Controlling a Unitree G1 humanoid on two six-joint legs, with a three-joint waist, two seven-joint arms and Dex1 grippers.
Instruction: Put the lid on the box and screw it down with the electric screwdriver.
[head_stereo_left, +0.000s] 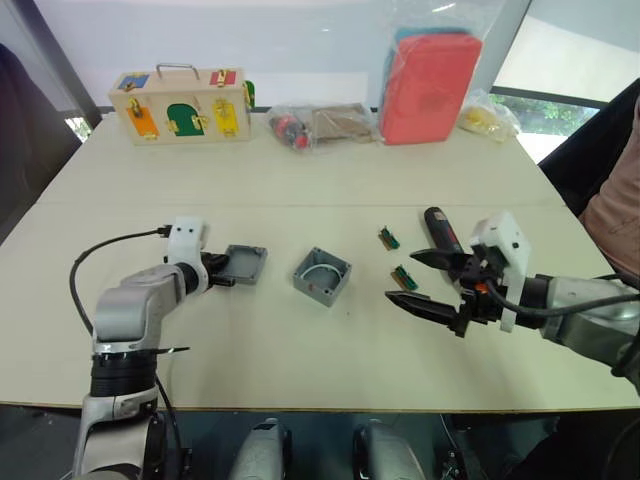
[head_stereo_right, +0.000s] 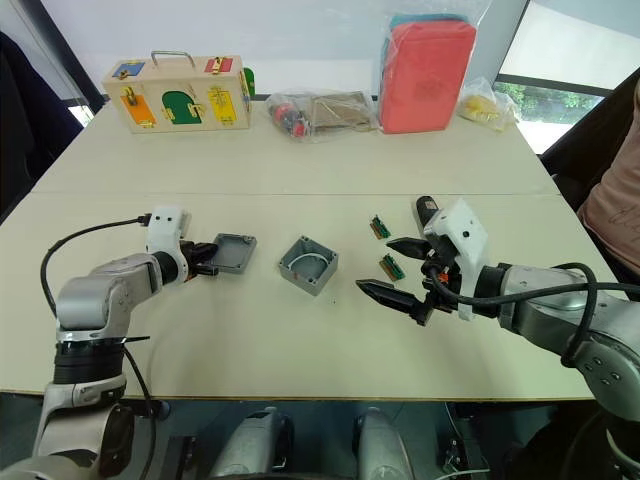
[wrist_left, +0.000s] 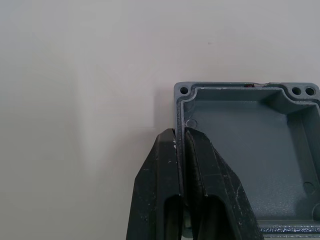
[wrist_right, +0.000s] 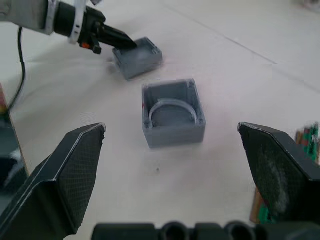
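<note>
Head stereo: high, facing forward-down over the table (head_stereo_left: 300, 370), near edge to far edge | left wrist: very close, along its fingers onto the lid (wrist_left: 250, 150) | right wrist: low, toward the box (wrist_right: 172, 112); shares lid, box with head views

At the far edge of the beige table (head_stereo_left: 300, 180) we see a wooden latch box (head_stereo_left: 180, 104) with colourful latches, a clear bag of small parts (head_stereo_left: 318, 125), a bagged red case (head_stereo_left: 429, 85) and a bag of yellow pieces (head_stereo_left: 485, 118). Two small green connector blocks (head_stereo_left: 389, 237) (head_stereo_left: 404, 277) lie nearer, well apart from those.
</note>
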